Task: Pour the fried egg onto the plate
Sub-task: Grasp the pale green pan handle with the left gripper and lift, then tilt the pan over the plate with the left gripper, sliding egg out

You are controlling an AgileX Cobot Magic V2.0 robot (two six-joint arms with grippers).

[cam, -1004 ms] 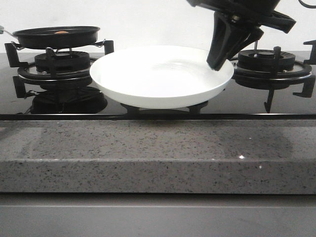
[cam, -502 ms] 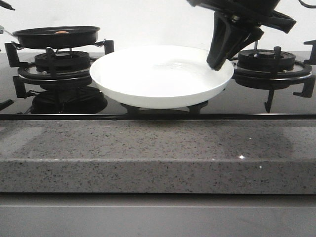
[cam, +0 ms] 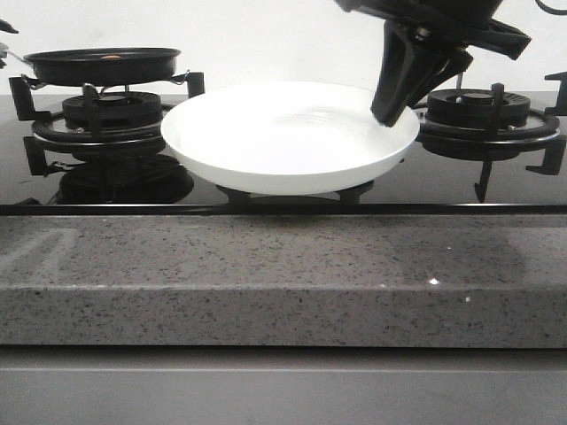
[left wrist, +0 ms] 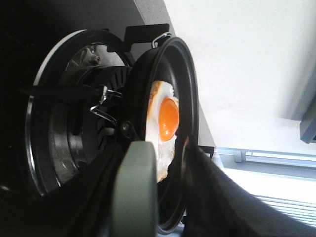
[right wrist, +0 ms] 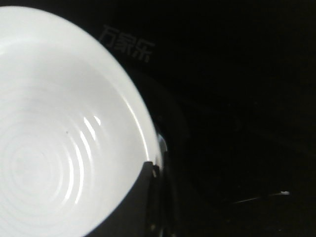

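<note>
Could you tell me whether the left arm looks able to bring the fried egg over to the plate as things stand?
Probably yes. The fried egg lies in the black pan, raised above the left burner, and the plate beside it looks bare. The right gripper grips only the plate's far right rim.

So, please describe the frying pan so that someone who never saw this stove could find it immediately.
Start at the black glass stove, then go to its left burner, beside the big white plate. The frying pan is there: small, black, shallow, the only vessel holding a fried egg.
</note>
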